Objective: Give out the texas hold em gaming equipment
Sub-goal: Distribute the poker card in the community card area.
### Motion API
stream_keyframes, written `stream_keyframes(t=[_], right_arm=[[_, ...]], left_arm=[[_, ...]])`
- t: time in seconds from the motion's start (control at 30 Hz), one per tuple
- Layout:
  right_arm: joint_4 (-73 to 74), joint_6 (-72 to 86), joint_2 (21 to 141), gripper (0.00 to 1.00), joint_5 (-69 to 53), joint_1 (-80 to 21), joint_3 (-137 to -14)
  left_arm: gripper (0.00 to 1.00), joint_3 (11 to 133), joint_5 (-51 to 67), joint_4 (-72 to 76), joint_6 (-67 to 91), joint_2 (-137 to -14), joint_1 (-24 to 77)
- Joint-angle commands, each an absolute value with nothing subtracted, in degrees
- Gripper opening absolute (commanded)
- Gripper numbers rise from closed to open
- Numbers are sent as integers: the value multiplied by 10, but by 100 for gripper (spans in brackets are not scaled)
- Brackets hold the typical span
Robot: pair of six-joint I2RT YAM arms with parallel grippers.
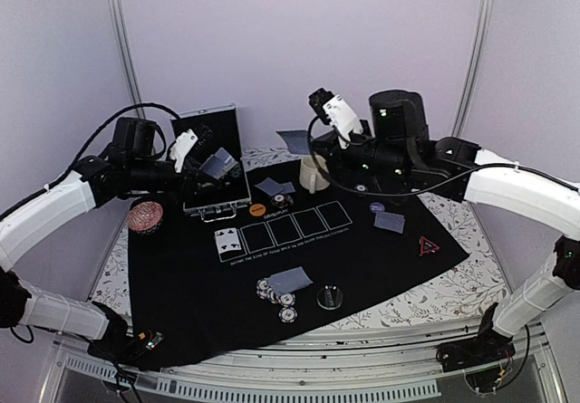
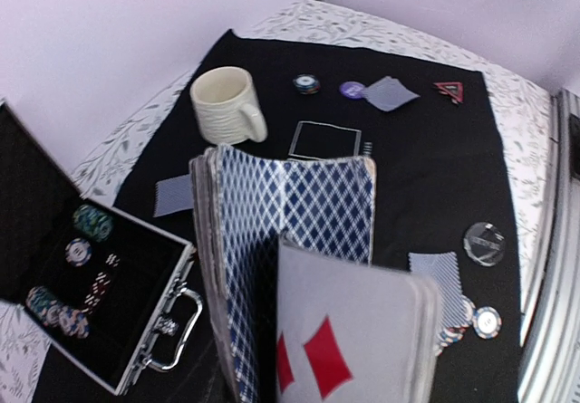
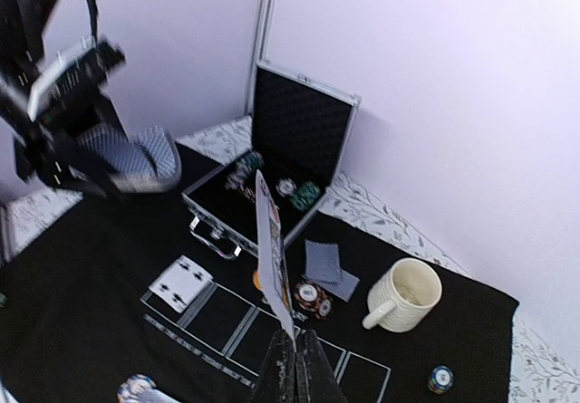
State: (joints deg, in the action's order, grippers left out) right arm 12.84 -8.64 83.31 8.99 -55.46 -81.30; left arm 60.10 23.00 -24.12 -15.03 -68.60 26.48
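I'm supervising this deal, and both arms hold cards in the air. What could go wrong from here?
1. The left gripper holds the deck by the open case; the front diamond card leans away from the rest and could slip out.
2. The right gripper pinches a single card by one edge only; it might twist loose and fall near the cream mug.

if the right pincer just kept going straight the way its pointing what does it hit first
Past the playing card it holds, the right pincer probably meets the open metal case first. Depth is unclear.
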Motion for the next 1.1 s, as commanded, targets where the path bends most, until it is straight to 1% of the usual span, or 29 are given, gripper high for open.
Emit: stream_keyframes(t=[0.0, 0.07, 0.2, 0.37, 0.6, 0.77, 1.07], right_arm=[[98, -192, 924, 1, 179, -578, -795], [92, -237, 975, 1, 198, -589, -816], [67, -290, 1080, 1, 183, -590, -859], [59, -356, 1206, 1, 202, -599, -943], [30, -430, 1323, 1, 234, -607, -1013], [54, -466, 1379, 2, 244, -622, -1020], [115, -447, 1379, 1, 206, -633, -1014]], left_arm=[[31, 615, 197, -204, -103, -686, 226], [31, 613, 199, -204, -102, -686, 223], [31, 613, 195, -203, -101, -683, 218], [31, 613, 187, -204, -101, -683, 212], [30, 612, 196, -204, -103, -681, 211], [30, 612, 199, -203, -103, -681, 211], [30, 612, 209, -203, -103, -683, 210]])
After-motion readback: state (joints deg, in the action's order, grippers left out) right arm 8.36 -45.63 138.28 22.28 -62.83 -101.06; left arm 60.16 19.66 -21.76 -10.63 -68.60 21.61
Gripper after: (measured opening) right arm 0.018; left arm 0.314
